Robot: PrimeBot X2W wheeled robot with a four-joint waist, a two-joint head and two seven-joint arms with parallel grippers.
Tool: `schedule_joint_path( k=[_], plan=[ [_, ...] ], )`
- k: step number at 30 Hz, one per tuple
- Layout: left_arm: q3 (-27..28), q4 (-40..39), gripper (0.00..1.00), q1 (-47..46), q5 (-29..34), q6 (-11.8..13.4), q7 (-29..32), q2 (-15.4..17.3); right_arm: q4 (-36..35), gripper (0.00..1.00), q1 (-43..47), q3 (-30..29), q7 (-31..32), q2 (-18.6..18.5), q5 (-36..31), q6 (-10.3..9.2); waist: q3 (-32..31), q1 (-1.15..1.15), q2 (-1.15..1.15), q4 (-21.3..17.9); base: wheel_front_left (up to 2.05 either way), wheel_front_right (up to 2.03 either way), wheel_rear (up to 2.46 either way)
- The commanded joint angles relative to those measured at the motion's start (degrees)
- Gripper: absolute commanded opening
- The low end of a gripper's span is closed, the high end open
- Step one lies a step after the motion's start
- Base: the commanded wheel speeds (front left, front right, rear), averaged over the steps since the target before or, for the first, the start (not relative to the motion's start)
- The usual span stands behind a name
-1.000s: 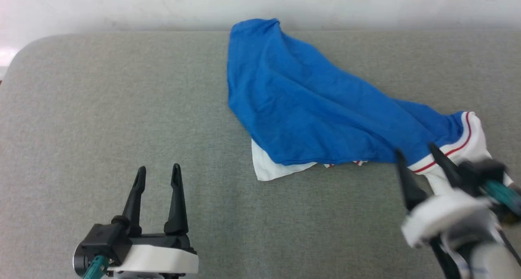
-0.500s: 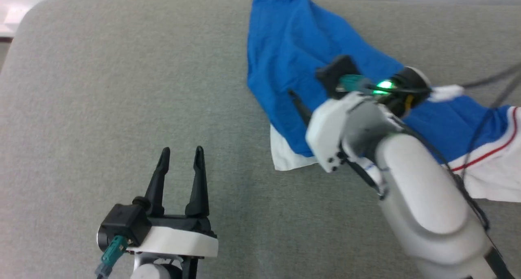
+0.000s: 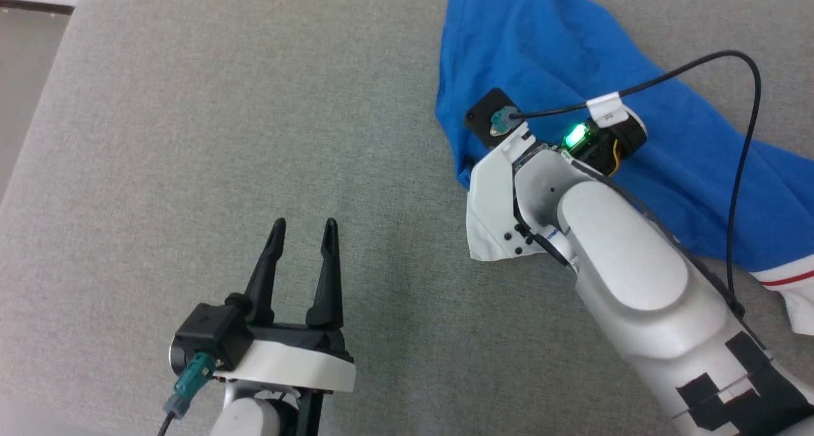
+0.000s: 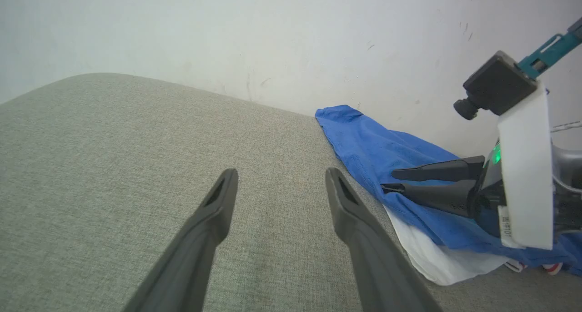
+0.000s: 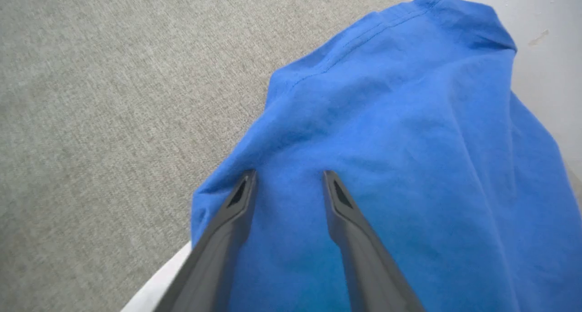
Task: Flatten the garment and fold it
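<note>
Hovering with fingers apart, the right gripper (image 5: 288, 178) has the crumpled shirt (image 5: 409, 121) just beneath its tips — nothing flattened or folded yet; the left gripper (image 3: 304, 227), spread and empty, has it to the right.

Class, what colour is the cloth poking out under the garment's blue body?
The cloth is white, clearest in left wrist view.

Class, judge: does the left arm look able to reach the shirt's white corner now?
Probably yes: only bare grey surface lies between the left gripper and the white corner, though the right gripper is close beside it.
</note>
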Motion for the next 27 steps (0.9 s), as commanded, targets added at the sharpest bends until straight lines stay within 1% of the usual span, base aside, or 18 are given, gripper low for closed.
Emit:
schedule_joint_path(
  k=[1,8,11,16,17,18,19,23,27],
  plan=[
    [-0.1,0.2,1.0,-0.8,-0.4,-0.2,-0.3,-0.3,0.4,0.0,-0.9,0.0,-0.6,0.1,0.5,-0.11,0.5,0.0,0.0,0.3,0.0,0.0,0.0],
    [-0.2,0.9,1.0,-1.2,-0.9,0.2,-0.3,-0.3,0.8,0.0,-2.3,-0.5,-5.4,0.1,2.3,-0.11,-1.0,0.0,0.0,-1.5,0.0,0.0,0.0],
    [0.0,1.0,1.0,-1.1,-0.6,0.2,-0.3,-0.3,0.4,0.0,-3.8,-1.9,-7.3,0.1,3.3,-0.11,-2.0,0.0,0.0,-2.5,0.0,0.0,0.0],
    [0.8,1.1,1.0,0.0,-0.2,0.0,-0.3,-0.3,-0.3,0.0,-6.3,-4.9,-10.1,0.1,2.5,-0.11,-3.7,0.0,0.0,-4.0,0.0,0.0,0.0],
    [1.0,1.1,1.0,0.3,-0.1,0.0,-0.3,-0.3,-0.6,0.13,-6.3,-5.2,-10.7,0.1,2.7,-0.11,-3.9,0.0,0.0,-4.2,0.0,0.0,0.0],
    [1.1,1.0,1.0,0.5,-0.1,0.0,-0.3,-0.3,-0.9,0.89,-6.2,-5.3,-11.3,0.1,2.8,-0.11,-4.1,0.0,0.0,-4.4,0.0,0.0,0.0],
    [1.2,1.0,1.0,0.7,-0.1,-0.1,-0.3,-0.3,-1.2,1.0,-6.0,-5.1,-11.7,0.1,3.0,-0.11,-4.3,0.0,0.0,-4.4,0.0,0.0,0.0],
    [0.9,0.7,1.0,0.8,-0.2,-0.3,-0.3,-0.3,-2.5,1.0,-4.6,-2.1,-11.4,0.1,5.8,-0.11,-4.0,0.0,0.0,-4.0,0.0,0.0,0.0],
    [-0.7,0.6,1.0,-0.1,-1.2,-0.3,-0.3,-0.3,-3.1,1.0,-4.0,0.2,-9.9,0.1,7.1,-0.11,-2.4,0.0,0.0,-2.0,0.0,0.0,0.0]
  ],
)
